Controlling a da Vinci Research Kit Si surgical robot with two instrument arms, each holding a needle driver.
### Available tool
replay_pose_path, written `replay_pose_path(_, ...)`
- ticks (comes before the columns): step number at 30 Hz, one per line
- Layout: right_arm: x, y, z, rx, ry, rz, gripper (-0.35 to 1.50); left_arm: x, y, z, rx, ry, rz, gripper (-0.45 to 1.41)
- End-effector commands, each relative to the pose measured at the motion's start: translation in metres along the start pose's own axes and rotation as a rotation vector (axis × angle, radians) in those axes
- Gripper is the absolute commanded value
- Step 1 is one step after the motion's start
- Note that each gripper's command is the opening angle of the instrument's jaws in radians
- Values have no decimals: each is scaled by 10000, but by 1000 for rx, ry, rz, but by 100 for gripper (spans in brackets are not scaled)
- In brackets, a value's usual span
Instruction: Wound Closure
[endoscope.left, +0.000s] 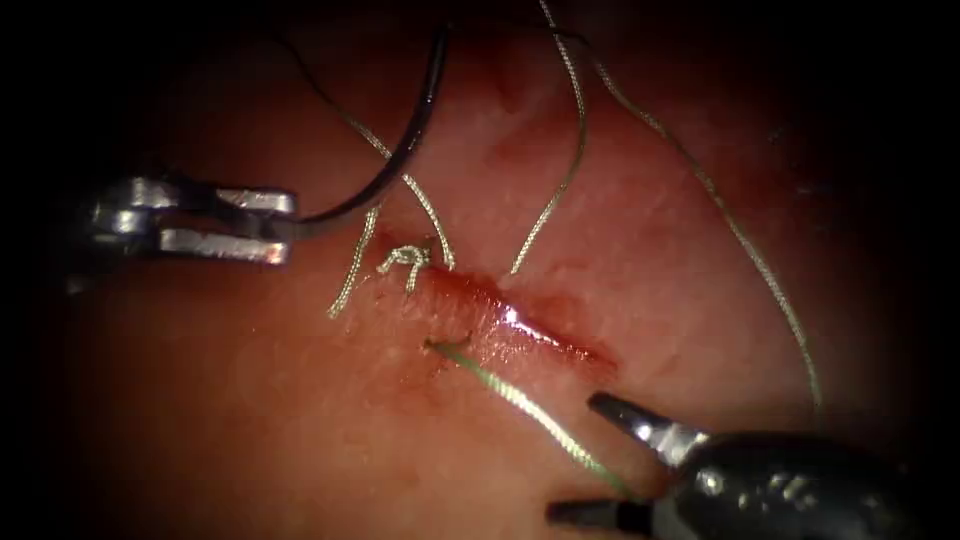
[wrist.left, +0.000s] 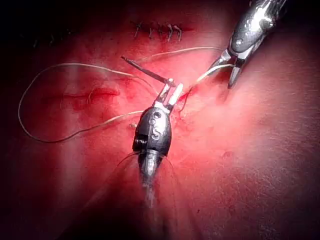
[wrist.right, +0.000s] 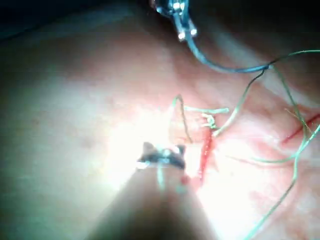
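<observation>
left tool (endoscope.left: 285, 228) enters from the left side, its jaws closed on the needle (endoscope.left: 412, 140) at one end of the curve. the needle arcs away from the jaws toward the far side, clear of the tissue (endoscope.left: 250, 400) and not embedded; its far end meets the thread (endoscope.left: 745, 240). the left wrist view shows the same tool (wrist.left: 170, 92) clamping the needle (wrist.left: 145, 71) at the jaw tips.

right tool (endoscope.left: 600, 460) sits near and right of the cut (endoscope.left: 520, 325), jaws spread wide and gripping nothing. a taut run of thread emerges from the tissue on the left edge of the cut and passes between the spread jaws; contact with either jaw cannot be determined.

a knot (endoscope.left: 405, 258) with short cut ends lies at the far left end of the cut. red fluid (endoscope.left: 480, 300) wets the cut line. loose thread loops across the far and right tissue surface. in the right wrist view the right tool (wrist.right: 161, 154) sits just beside the cut (wrist.right: 205, 150).
</observation>
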Motion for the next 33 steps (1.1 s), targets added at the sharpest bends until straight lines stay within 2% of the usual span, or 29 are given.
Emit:
replay_pose_path(1,0,0,18,17,9,-22,143,-6,-2,5,-2,1,1,-45)
replay_pose_path(3,-8,-5,19,27,2,-32,147,-6,-2,3,-3,2,1,-45)
replay_pose_path(5,-14,-13,8,111,13,9,148,-6,-2,2,-4,2,2,-45)
replay_pose_path(10,-22,-34,-57,341,61,1,145,-7,-2,1,-7,0,2,-45)
replay_pose_path(11,-23,-33,-72,369,77,-11,143,-7,-2,1,-7,0,2,-45)
replay_pose_path(12,-23,-33,-72,369,77,-11,143,-7,-2,1,-7,0,2,-45)
replay_pose_path(13,-25,-27,-103,421,133,-33,141,-7,-2,0,-8,0,2,-45)
replay_pose_path(16,-31,-8,-142,508,183,-57,136,-7,-2,0,-9,-2,2,-45)
replay_pose_path(18,-33,-2,-151,534,198,-61,135,-7,-2,-1,-9,-3,2,-45)
replay_pose_path(20,-36,24,-177,568,254,-63,133,-7,-1,-1,-9,-3,3,-45)
replay_pose_path(22,-36,32,-184,577,282,-61,133,-7,-1,-1,-9,-3,3,-45)
replay_pose_path(23,-36,60,-201,572,343,-40,128,-7,-1,-2,-10,-2,3,-45)
replay_pose_path(24,-34,68,-202,534,337,-23,126,-7,-1,-2,-10,-2,3,-45)
replay_pose_path(25,-26,85,-190,450,332,-42,123,-8,0,-1,-10,-3,3,-45)
replay_pose_path(26,-26,85,-190,450,332,-42,123,-8,0,-1,-10,-3,3,-45)
replay_pose_path(27,-22,92,-167,415,331,-43,118,-8,0,-1,-9,-3,4,-45)
replay_pose_path(28,-22,92,-167,415,331,-43,118,-8,0,-1,-9,-3,4,-45)
replay_pose_path(29,-22,91,-155,402,335,-48,111,-8,0,0,-9,-3,4,-45)
replay_pose_path(30,-20,83,-107,363,320,-74,108,-9,2,1,-10,-6,6,-45)
replay_pose_path(31,-20,83,-107,363,320,-74,108,-9,2,1,-10,-6,6,-45)
replay_pose_path(33,-18,74,-56,317,323,-109,113,-10,2,2,-11,-9,7,-45)
